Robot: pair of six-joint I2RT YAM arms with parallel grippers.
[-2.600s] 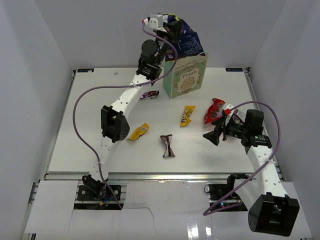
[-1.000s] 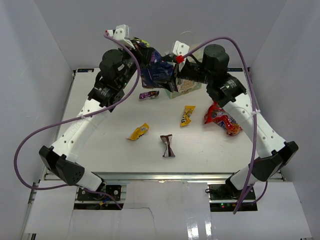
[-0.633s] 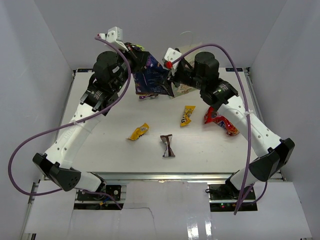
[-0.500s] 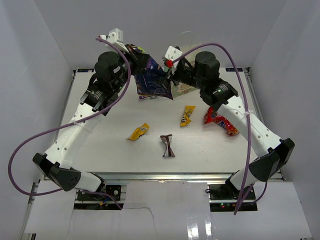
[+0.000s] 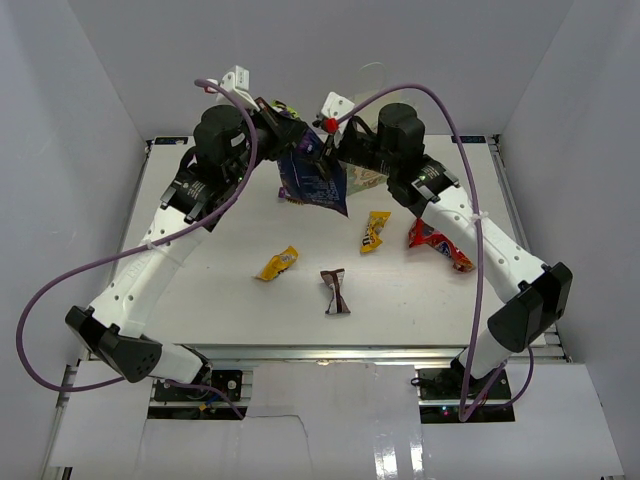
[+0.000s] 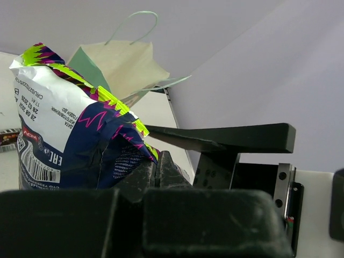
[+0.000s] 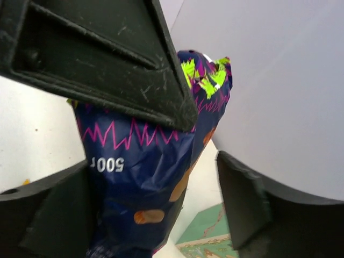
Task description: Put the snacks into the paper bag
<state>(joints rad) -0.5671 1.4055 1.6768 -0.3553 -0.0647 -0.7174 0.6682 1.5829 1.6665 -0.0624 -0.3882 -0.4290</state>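
Note:
My left gripper (image 5: 284,120) is shut on the top edge of the dark blue chip bag (image 5: 316,180), which hangs in the air just left of the mint-green paper bag (image 5: 368,180). My right gripper (image 5: 332,135) is open, one finger on each side of the blue bag (image 7: 145,177), not closed on it. In the left wrist view my shut fingertips (image 6: 156,161) pinch the bag (image 6: 70,140), with the paper bag (image 6: 123,67) behind. On the table lie the red chip bag (image 5: 438,243), two yellow packets (image 5: 278,263) (image 5: 375,231), the brown-white bar (image 5: 335,292) and the partly hidden purple wrapper (image 5: 290,196).
The right arm reaches across in front of the paper bag and hides most of it; its white handle (image 5: 372,70) shows above. White walls close in the table on the left, right and back. The paper bag's green side (image 7: 209,242) shows below the right gripper.
The right arm rose from the table's right side to the chip bag. The left gripper carried the bag from above the paper bag to its left; over the last half second both shifted slightly.

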